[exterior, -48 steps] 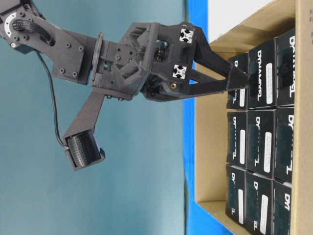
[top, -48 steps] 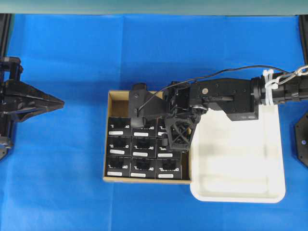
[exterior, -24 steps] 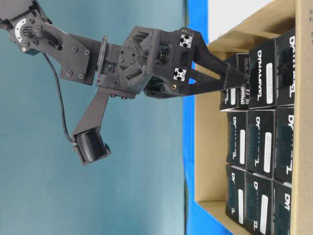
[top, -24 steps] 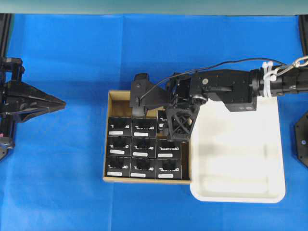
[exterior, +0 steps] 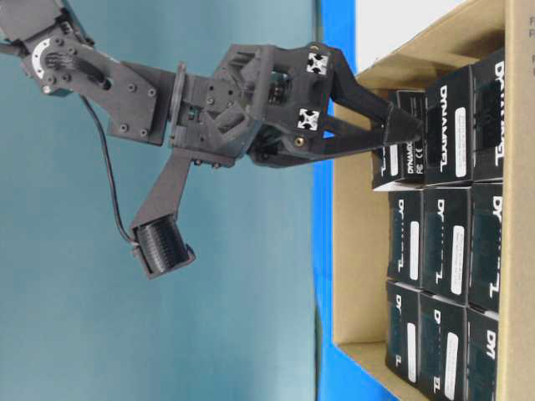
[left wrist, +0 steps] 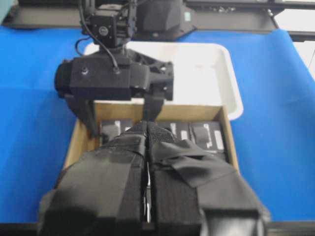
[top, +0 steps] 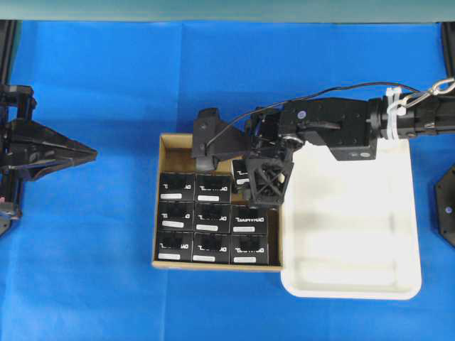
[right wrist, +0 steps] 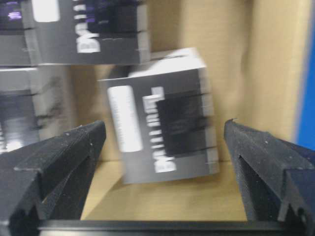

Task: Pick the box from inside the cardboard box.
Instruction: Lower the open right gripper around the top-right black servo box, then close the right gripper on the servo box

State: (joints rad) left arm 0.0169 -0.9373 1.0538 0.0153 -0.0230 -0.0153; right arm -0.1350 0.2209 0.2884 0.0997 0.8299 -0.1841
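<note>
The left gripper (top: 89,151) sits well off to the left of the cardboard box (top: 165,145), over bare blue table cover (top: 106,85). Its fingers meet at a point in the overhead view, and the left wrist view shows the two taped fingers (left wrist: 172,167) pressed flat together with nothing between them.

The cardboard box is low-walled and brown. Small black boxes with white lettering and label strips stand inside it in rows of three; the two rows nearer the bottom of the overhead view are full and orderly.

The right gripper (top: 257,186) reaches across into the box's far right corner, its wrist camera housing hanging over the far wall. Its jaws stand spread wide. The right wrist view shows the target box (right wrist: 162,115) between the two fingers (right wrist: 59,152), with a gap visible on each side, so neither finger is seen touching it there. That box sits skewed against its neighbours. In the table-level view the same box (exterior: 401,142) is pushed out of line with its row, with the fingertips at its upper edge; contact cannot be confirmed.

Just right of the cardboard box, touching its right wall, lies a white tray (top: 405,213), under the right forearm.
</note>
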